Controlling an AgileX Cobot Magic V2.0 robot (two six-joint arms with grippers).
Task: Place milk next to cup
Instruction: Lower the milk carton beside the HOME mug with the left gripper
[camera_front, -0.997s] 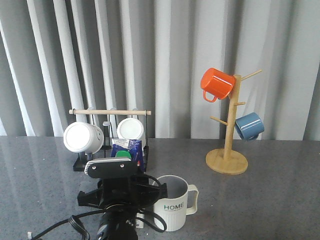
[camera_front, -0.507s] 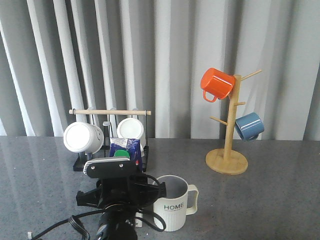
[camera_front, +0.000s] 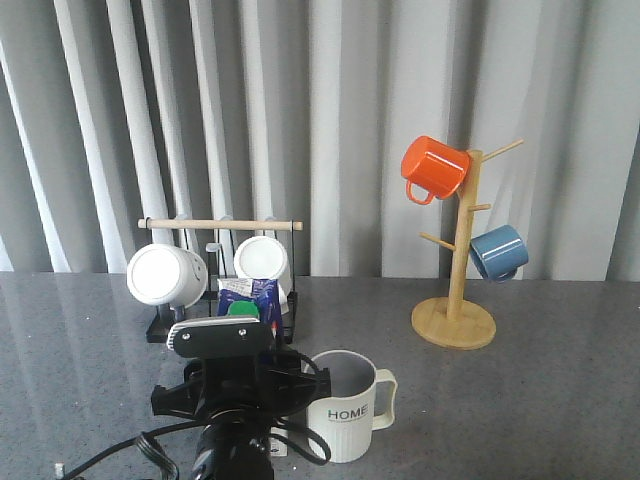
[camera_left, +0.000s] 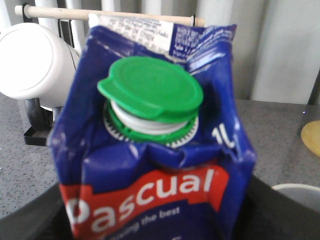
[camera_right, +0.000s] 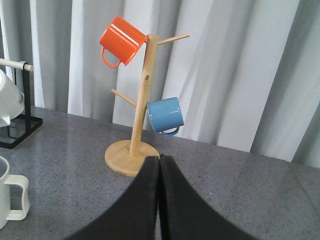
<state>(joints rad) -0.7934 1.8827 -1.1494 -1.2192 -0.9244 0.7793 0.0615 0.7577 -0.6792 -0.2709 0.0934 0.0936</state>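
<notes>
The milk (camera_left: 155, 150) is a blue carton with a green cap and a red "Pascual" label. It fills the left wrist view, upright between the dark fingers (camera_left: 30, 220) of my left gripper (camera_left: 155, 222), which is opening. In the front view only the carton's top (camera_front: 248, 297) shows above my left arm, just left of the cup (camera_front: 345, 408). The cup is a cream mug marked "HOME", with its handle to the right. Its rim shows in the left wrist view (camera_left: 300, 192). My right gripper (camera_right: 159, 159) is shut and empty, high over the table in front of the mug tree.
A black rack with a wooden rod (camera_front: 220, 225) holds two smooth white mugs (camera_front: 160, 275) just behind the milk. A wooden mug tree (camera_front: 455, 322) at the right back carries an orange mug (camera_front: 432, 167) and a blue mug (camera_front: 498, 252). Curtains hang behind the table.
My left arm and the milk in it have shifted very slightly to the left. The cup, rack and mug tree have not moved.
</notes>
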